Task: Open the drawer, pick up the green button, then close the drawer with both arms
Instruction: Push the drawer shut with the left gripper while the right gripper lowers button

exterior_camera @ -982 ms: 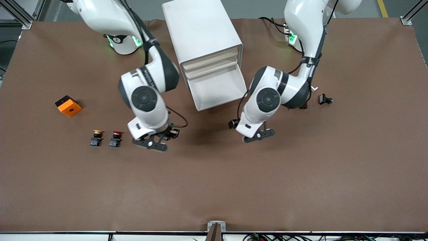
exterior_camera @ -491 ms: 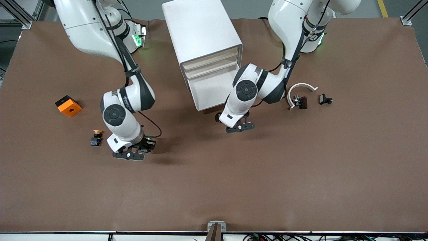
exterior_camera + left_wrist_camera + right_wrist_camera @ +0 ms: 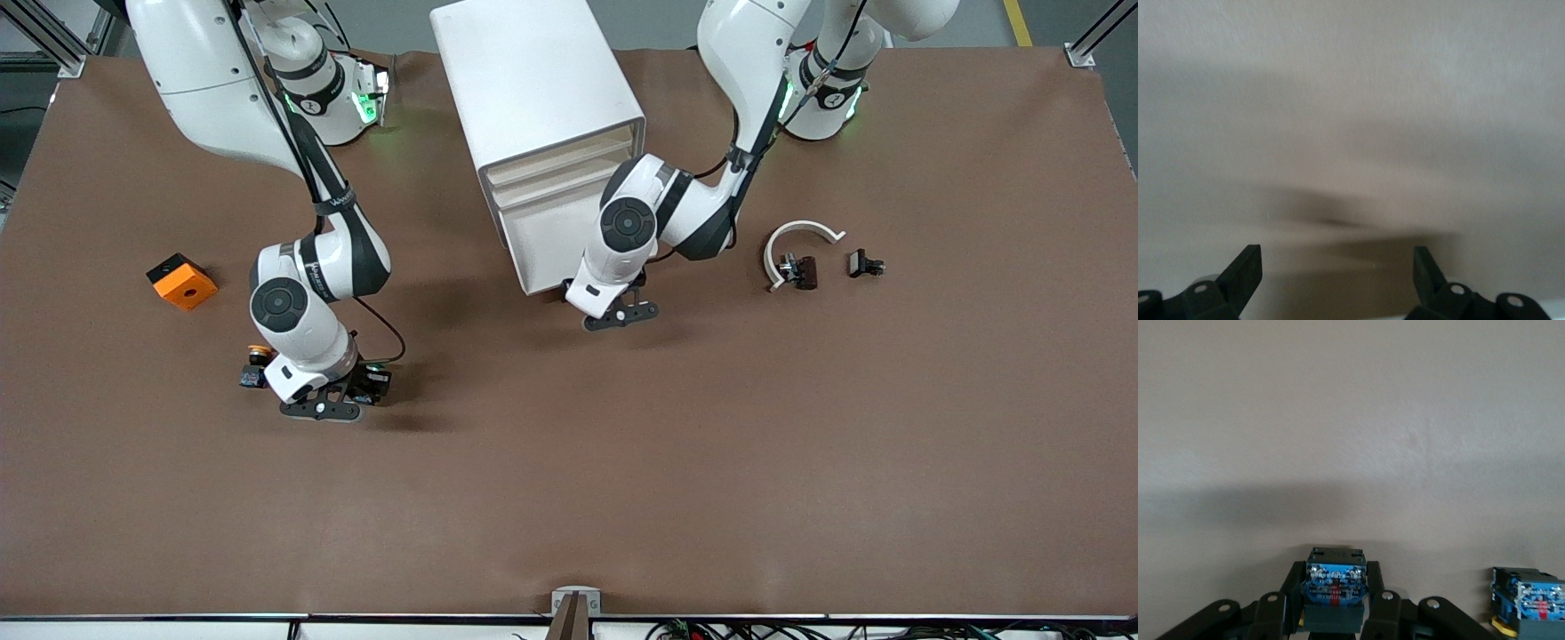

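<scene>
The white cabinet (image 3: 533, 80) stands at the back of the table with its cream drawer (image 3: 560, 236) pulled out. My right gripper (image 3: 322, 411) is low over the table beside the yellow-capped button (image 3: 257, 363). In the right wrist view my right gripper (image 3: 1336, 600) is shut on a button (image 3: 1336, 577) with a blue base and black body; its cap is hidden. My left gripper (image 3: 620, 313) hangs open and empty just in front of the drawer's front edge. In the left wrist view it (image 3: 1337, 263) shows wide open over a blurred pale surface.
The red-capped button is hidden under my right wrist. A second blue-based button (image 3: 1528, 600) shows in the right wrist view. An orange block (image 3: 181, 281) lies toward the right arm's end. A white curved piece (image 3: 800, 233) and small black parts (image 3: 864, 263) lie toward the left arm's end.
My right gripper has carried its button away from the drawer to beside the yellow-capped button, covering the red one. My left gripper has moved to the drawer's front edge.
</scene>
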Controlling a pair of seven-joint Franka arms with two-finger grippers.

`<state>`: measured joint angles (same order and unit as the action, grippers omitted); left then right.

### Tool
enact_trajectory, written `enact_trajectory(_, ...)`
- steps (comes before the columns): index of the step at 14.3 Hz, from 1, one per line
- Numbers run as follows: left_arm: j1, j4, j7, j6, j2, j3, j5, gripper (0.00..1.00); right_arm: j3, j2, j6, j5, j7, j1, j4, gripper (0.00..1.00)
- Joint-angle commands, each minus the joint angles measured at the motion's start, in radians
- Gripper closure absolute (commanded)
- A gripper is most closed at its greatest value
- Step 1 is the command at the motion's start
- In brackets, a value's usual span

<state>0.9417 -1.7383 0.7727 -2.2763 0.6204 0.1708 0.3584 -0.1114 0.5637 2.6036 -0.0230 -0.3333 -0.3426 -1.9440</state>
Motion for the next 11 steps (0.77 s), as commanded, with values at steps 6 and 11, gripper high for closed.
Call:
enact_trajectory(6,0.0,-0.092,0.06,0.103,-0.064,-0.112,-0.006,0.0,0.019,-0.062,0.015,-0.003,0.05,0.045,-0.093,1.0)
enact_trajectory(11,-0.001,-0.089,0.097,0.129,-0.074,-0.172,-0.003,0.0,0.019,-0.067,0.018,-0.003,0.069,0.05,-0.11,1.0)
